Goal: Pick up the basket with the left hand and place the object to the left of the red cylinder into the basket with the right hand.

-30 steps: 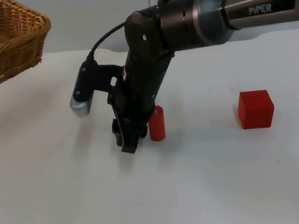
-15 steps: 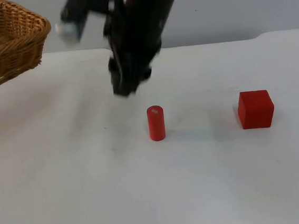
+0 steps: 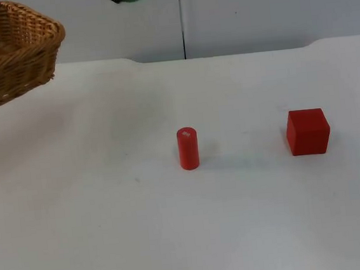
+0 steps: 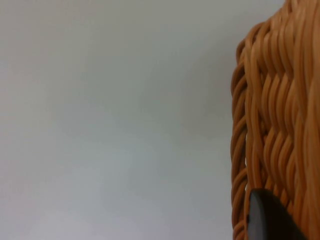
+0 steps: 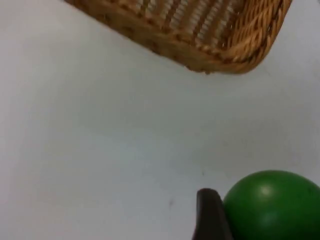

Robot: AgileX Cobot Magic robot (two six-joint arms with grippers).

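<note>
Raised right claw (image 5: 220, 220) gripping green ball (image 5: 272, 205)

Lab bench (white table (image 3: 114, 243), partition (image 3: 270, 8))

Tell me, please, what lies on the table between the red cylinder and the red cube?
Nothing: in the top view, the white table is bare between the red cylinder and the red cube.

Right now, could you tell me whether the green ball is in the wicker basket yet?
Not yet. The green ball is beside the right gripper's fingertip, above the table, with the wicker basket apart from it.
</note>
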